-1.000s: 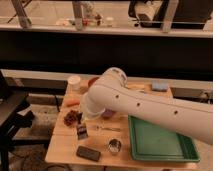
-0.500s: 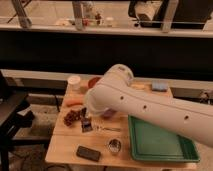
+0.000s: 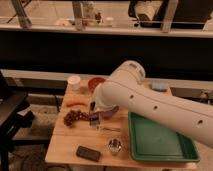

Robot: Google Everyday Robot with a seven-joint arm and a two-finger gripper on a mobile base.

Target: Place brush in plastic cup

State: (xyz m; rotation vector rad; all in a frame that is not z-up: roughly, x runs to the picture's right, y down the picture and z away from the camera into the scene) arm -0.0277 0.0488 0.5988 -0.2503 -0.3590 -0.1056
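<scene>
My white arm (image 3: 150,102) reaches in from the right over the middle of the wooden table (image 3: 65,145). Its gripper (image 3: 93,115) shows as a dark shape hanging under the arm's rounded end, just right of the grapes. A slim dark piece with a greyish lower end (image 3: 94,120) sits there. It looks like the brush, but I cannot separate it from the gripper. The white plastic cup (image 3: 74,82) stands upright at the table's back left, well apart from the gripper.
A red bowl (image 3: 95,82) stands beside the cup. Ahead of it lie a carrot (image 3: 76,102), grapes (image 3: 73,117) and a purple thing (image 3: 110,111). A thin metal utensil (image 3: 107,128), metal cup (image 3: 115,146) and black block (image 3: 90,153) are nearer. A green tray (image 3: 160,142) fills the right side.
The arm's rounded end and the gripper have shifted to the right and a little toward the back of the table. The slim dark piece has moved along with the gripper; the other things have not moved.
</scene>
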